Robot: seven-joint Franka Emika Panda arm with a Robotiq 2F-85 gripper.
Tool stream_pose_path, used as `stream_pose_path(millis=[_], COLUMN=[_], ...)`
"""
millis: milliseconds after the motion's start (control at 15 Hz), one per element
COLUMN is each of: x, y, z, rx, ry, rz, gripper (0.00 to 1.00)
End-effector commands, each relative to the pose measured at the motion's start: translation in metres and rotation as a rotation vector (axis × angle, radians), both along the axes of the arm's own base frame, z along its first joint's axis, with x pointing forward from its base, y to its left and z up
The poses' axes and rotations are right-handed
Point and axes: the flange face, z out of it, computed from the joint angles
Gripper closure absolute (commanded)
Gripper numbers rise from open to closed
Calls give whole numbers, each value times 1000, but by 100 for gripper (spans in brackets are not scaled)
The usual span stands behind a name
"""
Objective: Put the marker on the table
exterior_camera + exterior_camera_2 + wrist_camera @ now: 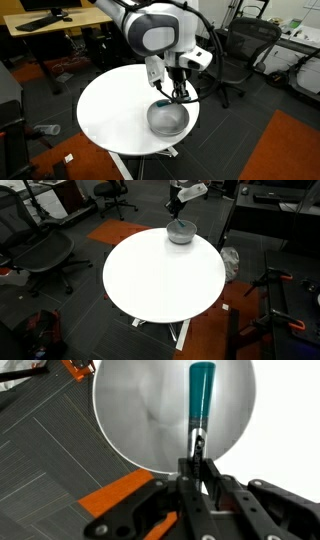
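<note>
The claw [197, 448] is shut tight on the marker [201, 395]. It holds the thin dark end, and the teal-blue end sticks out past the fingertips. In the wrist view the marker hangs over the inside of the shiny silver bowl [140, 415]. I think it is not touching the bowl, but that is hard to tell. The bowl sits on the round white table [110, 110], close to its edge. In both exterior views the claw is just above the bowl, and the marker's teal-blue end can be seen there. The floor is gray with an orange patch [120, 495]. A black chair [245, 50] stands near the table
</note>
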Motion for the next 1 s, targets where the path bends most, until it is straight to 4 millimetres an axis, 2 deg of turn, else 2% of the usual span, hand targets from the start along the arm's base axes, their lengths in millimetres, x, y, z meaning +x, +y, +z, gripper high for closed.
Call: stream_pose_path(millis=[0,200,467,933], x=[-23,-38,-73,-142], y=[21,40,65,82], z=[43,62,75,71], rx=[10,10,25,56], ry=[-19,-22,2,52], rz=[32,64,101,80], gripper=[95,95,95,95])
